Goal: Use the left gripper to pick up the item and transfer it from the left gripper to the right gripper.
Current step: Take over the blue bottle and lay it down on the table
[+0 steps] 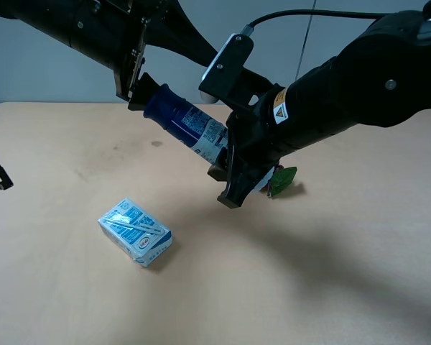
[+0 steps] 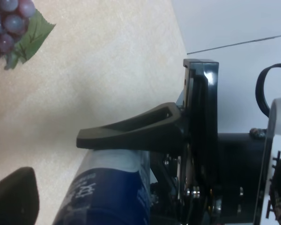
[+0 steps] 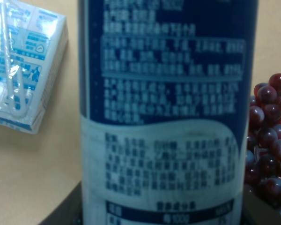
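The item, a slim can [image 1: 183, 122] with a dark blue cap and white label, hangs tilted in the air above the table. My left gripper [image 1: 138, 88] is open at its cap end. My right gripper [image 1: 226, 180] has its jaws around the white lower end. In the left wrist view one right finger [image 2: 131, 133] lies along the can [image 2: 107, 187], and a left finger [image 2: 14, 197] shows beside it. The can's label [image 3: 168, 117] fills the right wrist view. The right jaws hold the can.
A light-blue-and-white carton [image 1: 135, 231] lies on the wooden table [image 1: 57, 287] at front left and shows in the right wrist view [image 3: 23, 70]. A red grape bunch with a green leaf [image 1: 281, 180] lies under my right arm. A black cable plug [image 1: 1, 180] is at the left edge.
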### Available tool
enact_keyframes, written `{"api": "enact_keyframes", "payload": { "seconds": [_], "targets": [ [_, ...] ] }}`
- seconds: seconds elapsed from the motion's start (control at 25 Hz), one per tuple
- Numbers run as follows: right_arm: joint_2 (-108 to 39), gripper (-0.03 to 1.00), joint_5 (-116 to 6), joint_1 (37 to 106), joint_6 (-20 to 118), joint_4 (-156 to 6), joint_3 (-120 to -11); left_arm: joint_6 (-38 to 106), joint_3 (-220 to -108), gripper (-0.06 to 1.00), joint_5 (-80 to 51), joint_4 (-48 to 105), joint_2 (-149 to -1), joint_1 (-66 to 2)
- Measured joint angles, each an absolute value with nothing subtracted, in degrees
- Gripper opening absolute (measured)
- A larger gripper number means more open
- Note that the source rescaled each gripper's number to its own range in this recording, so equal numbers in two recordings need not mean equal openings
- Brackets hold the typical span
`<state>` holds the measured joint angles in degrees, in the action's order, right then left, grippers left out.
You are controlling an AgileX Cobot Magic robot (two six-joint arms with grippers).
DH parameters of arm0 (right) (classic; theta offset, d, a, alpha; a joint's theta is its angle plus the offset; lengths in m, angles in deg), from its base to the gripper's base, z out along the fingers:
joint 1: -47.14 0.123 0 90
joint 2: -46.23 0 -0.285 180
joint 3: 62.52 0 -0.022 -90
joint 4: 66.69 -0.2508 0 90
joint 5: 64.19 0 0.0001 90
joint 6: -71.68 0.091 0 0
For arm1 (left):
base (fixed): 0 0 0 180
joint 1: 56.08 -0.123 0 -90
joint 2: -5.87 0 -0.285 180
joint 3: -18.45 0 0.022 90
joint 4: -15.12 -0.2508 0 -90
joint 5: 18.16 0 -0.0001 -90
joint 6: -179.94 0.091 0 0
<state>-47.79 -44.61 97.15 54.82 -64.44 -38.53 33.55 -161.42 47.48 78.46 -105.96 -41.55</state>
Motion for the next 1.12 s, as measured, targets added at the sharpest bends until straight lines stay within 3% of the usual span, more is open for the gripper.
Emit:
{"api": "enact_keyframes", "payload": {
  "seconds": [0.6,0.88,1.12],
  "targets": [
    [-47.8,0.0,-44.6,97.2,54.7,-64.4,-38.5,31.0,-162.8,0.99,48.9,71.4,-101.3,-51.0],
    [-47.8,0.0,-44.6,97.2,54.7,-64.5,-38.5,28.9,-163.8,1.0,48.9,64.9,-92.3,-56.4],
    [-47.8,0.0,-44.6,97.2,54.7,-64.5,-38.5,24.7,-163.8,1.0,49.1,54.8,-81.9,-56.9]
  ]
}}
